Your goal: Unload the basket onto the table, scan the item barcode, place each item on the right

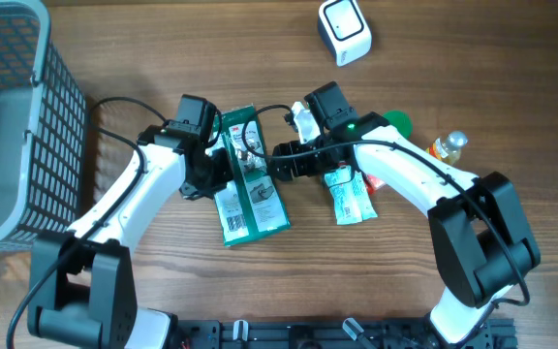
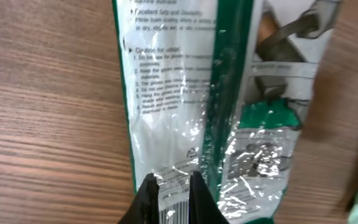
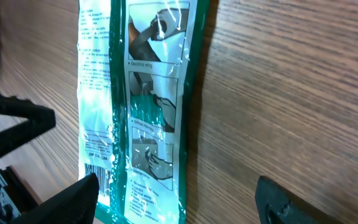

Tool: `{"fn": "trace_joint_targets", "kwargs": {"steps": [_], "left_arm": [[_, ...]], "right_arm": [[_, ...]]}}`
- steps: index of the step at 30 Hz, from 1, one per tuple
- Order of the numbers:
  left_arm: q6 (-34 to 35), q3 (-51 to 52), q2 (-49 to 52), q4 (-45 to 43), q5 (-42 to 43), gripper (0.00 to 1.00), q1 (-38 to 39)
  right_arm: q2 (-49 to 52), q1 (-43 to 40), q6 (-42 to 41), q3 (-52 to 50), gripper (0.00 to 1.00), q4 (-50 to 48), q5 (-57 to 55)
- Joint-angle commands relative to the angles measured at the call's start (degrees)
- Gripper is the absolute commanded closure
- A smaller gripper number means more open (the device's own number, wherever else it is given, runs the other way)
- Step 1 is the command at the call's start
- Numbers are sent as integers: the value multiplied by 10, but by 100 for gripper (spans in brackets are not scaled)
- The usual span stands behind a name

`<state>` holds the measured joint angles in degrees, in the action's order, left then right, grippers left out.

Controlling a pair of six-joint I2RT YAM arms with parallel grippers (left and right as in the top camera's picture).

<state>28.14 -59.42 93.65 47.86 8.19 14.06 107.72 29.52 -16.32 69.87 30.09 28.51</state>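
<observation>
Green packet (image 2: 166, 93) lying flat below shut left tool (image 2: 173, 182).

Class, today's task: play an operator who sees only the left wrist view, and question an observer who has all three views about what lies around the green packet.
Operator: I see only the left fingers shut above the green packet. Where is the scanner?
Observer: The white scanner sits on the far side of the table, well apart from the packet.
Operator: What about the other arm?
Observer: The right fingers stand wide open, with the packet lying between them in the right wrist view.
</observation>
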Motion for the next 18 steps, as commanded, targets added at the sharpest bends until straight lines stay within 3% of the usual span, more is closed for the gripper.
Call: {"fn": "trace_joint_targets", "kwargs": {"steps": [1, 10, 18], "left_arm": [[-7, 14, 41, -3, -19, 96, 0], [-7, 40, 112, -49, -21, 96, 0], [-7, 40, 112, -50, -30, 96, 0]], "right_arm": [[8, 1, 11, -2, 20, -5, 14], [8, 1, -2, -49, 19, -47, 14], [9, 2, -35, -134, 20, -180, 80]]}}
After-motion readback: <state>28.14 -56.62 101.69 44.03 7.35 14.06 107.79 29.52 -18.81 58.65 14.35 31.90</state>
